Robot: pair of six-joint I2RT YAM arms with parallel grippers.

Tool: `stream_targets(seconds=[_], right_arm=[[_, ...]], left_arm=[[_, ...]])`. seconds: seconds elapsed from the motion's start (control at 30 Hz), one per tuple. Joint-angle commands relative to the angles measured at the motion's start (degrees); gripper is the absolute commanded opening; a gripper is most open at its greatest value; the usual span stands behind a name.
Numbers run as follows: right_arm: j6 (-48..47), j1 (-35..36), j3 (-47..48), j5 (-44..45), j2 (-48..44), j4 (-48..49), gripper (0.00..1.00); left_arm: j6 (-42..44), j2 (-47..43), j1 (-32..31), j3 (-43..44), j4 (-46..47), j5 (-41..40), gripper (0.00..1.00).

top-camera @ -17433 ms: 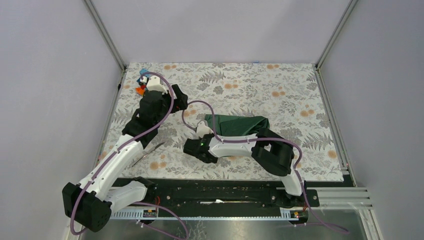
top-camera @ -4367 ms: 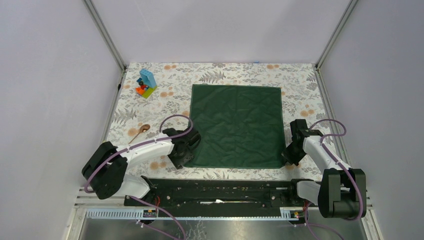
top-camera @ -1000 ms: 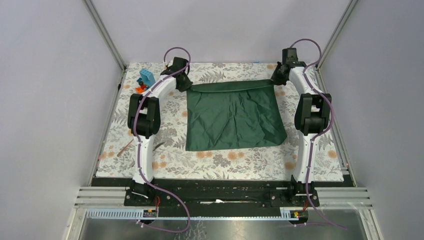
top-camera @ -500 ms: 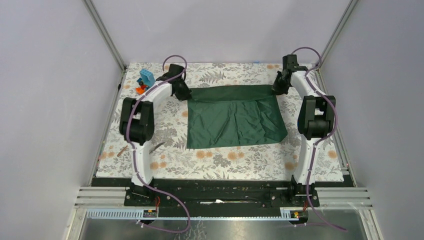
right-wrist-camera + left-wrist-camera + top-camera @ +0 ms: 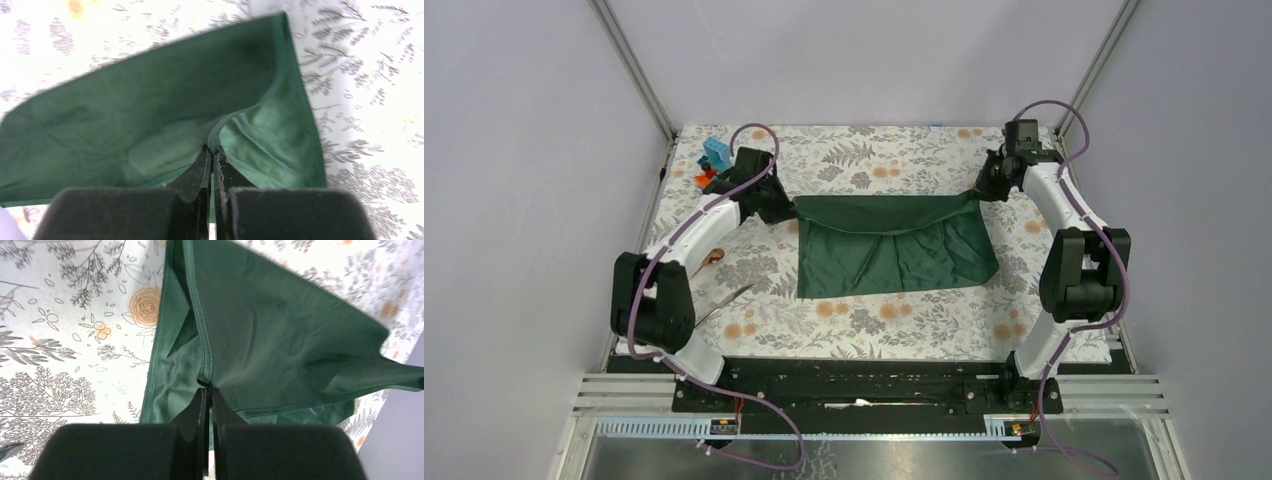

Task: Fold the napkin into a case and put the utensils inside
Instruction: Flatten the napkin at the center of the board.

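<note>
Compared with half a second earlier, we found both arms drawn back from the far edge. The left gripper [image 5: 782, 207] and right gripper [image 5: 984, 189] each stayed pinched tight on one far corner of the napkin [image 5: 894, 250]. They held that hem raised over the cloth's far part, while the near half lay flat at the centre of the table covering [image 5: 894, 322]. We counted one napkin and two utensils near the left edge, a spoon [image 5: 715, 256] and a slim piece [image 5: 725, 300]. One block stack [image 5: 714, 158] stood at the far-left corner.
</note>
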Motion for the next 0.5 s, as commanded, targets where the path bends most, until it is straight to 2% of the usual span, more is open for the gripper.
stream_targets(seconds=[0.0, 0.13, 0.27, 0.47], right_arm=[[1.48, -0.21, 1.91, -9.28, -6.33, 7.18, 0.0], [2.55, -0.21, 6.77, -12.65, -5.4, 7.3, 0.0], [3.03, -0.21, 11.85, -13.7, -5.29, 5.62, 0.0], [2.81, -0.21, 18.57, -11.65, -14.5, -2.15, 0.0]], left_arm=[[1.43, -8.19, 0.24, 4.94, 1.44, -4.55, 0.0], [2.66, -10.71, 0.69, 11.64, -0.64, -9.74, 0.0], [4.09, -10.77, 2.0, 18.76, -3.21, -10.32, 0.0], [6.77, -17.5, 2.25, 27.88, -2.95, -9.76, 0.0]])
